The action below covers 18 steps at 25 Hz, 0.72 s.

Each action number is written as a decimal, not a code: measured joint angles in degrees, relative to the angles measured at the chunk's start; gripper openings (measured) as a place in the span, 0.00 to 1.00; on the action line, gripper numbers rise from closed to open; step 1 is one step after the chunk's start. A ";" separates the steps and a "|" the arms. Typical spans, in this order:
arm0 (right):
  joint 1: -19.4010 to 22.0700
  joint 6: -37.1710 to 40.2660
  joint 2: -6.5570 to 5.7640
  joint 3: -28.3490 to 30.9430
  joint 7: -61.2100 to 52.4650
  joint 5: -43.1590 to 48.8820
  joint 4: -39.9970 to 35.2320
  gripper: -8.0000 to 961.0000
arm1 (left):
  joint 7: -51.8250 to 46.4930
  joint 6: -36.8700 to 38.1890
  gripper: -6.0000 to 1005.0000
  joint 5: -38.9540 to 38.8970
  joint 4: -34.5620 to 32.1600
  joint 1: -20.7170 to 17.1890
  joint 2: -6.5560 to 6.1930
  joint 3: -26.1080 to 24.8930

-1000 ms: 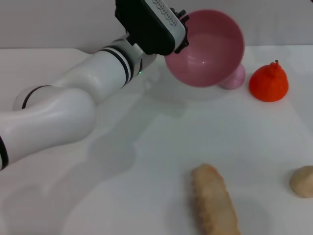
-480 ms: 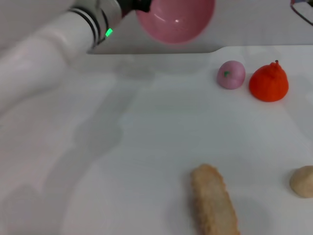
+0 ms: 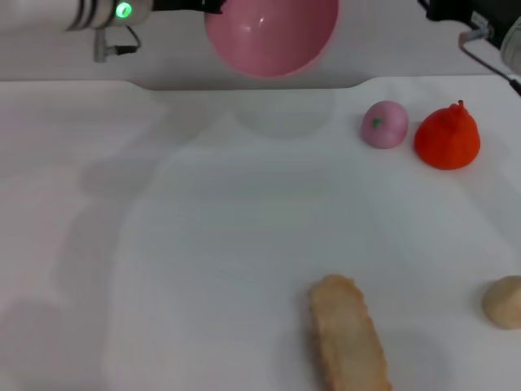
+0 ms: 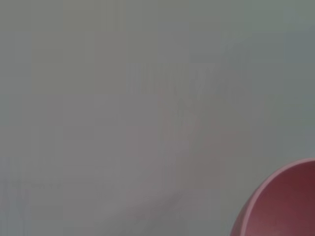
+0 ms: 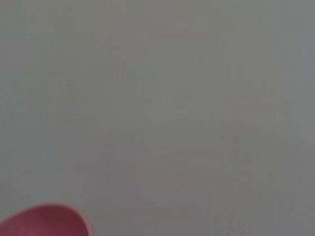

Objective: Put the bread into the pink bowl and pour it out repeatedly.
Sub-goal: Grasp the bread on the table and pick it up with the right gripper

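The pink bowl [image 3: 271,37] hangs in the air above the table's far edge, tilted so that its glossy inside faces me. My left gripper [image 3: 203,5] holds it at its left rim, at the very top of the head view. An edge of the pink bowl [image 4: 280,201] shows in the left wrist view, and the pink bowl [image 5: 44,221] also shows in the right wrist view. The bread [image 3: 346,338] lies pale side up on the table near the front edge, right of centre. My right gripper [image 3: 444,8] shows only as a dark piece at the top right corner.
A small pink ball [image 3: 384,124] and an orange pear-like toy [image 3: 447,137] stand at the back right. A beige lump [image 3: 505,301] lies at the right edge. The white table [image 3: 203,244] reaches back to a grey wall.
My left arm has lifted the bowl up and leftward off the table area, and the arm still shows at the top left. The right arm has come in at the top right.
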State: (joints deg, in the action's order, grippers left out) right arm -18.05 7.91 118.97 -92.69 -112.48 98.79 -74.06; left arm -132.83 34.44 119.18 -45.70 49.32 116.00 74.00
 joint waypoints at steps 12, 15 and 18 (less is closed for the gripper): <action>-0.92 15.48 -0.48 11.54 -1.54 -0.50 6.42 0.48 | 1.24 20.94 0.05 0.06 0.89 -1.17 -6.04 -15.73; -3.91 29.60 -1.28 19.55 -2.59 -0.50 9.81 0.48 | 1.25 21.46 0.05 0.06 0.50 -1.96 -5.40 -15.41; -7.64 45.65 -3.79 26.59 -3.39 -0.26 14.43 0.48 | 1.65 21.88 0.05 0.05 0.69 -2.06 -4.91 -15.21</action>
State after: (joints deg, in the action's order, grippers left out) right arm -25.69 53.56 115.18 -66.10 -115.87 98.52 -59.63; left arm -131.18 56.32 119.23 -45.00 47.26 111.09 58.78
